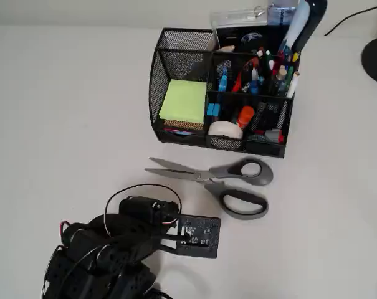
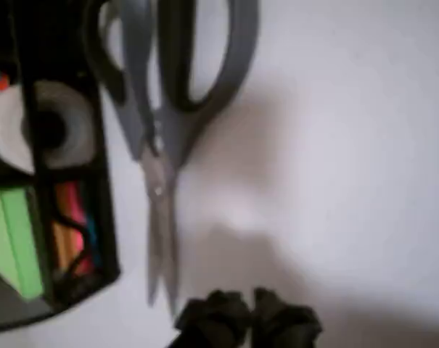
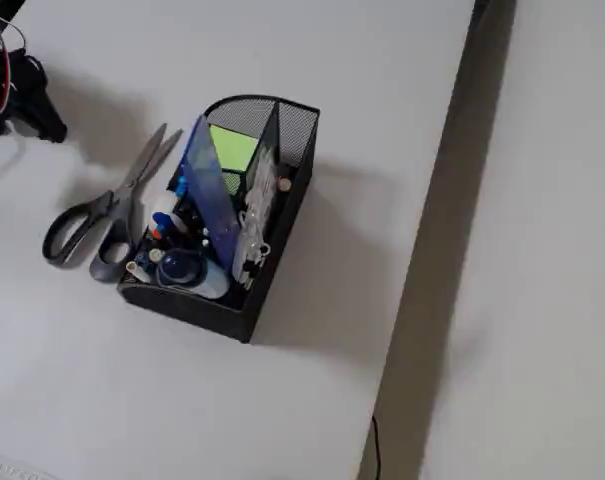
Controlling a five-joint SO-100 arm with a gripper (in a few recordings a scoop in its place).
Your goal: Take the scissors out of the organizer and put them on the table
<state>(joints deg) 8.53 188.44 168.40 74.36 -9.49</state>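
The scissors (image 1: pixel 220 182) lie flat on the table (image 1: pixel 63 112), just in front of the organizer (image 1: pixel 176 47) and apart from it, blades slightly parted and pointing left in the overhead view, grey handle loops to the right. In the fixed view they (image 3: pixel 104 216) rest beside the organizer (image 3: pixel 287 215), tips pointing up and to the right. The gripper (image 2: pixel 247 319) sits clear of the scissors (image 2: pixel 161 138), near the blade tips, holding nothing; its two dark fingertips (image 2: pixel 215 313) appear pressed together in the blurred wrist view. Sticky notes (image 1: pixel 184 101), a tape roll (image 1: pixel 225 129) and pens (image 1: pixel 263 71) stay in the organizer's compartments.
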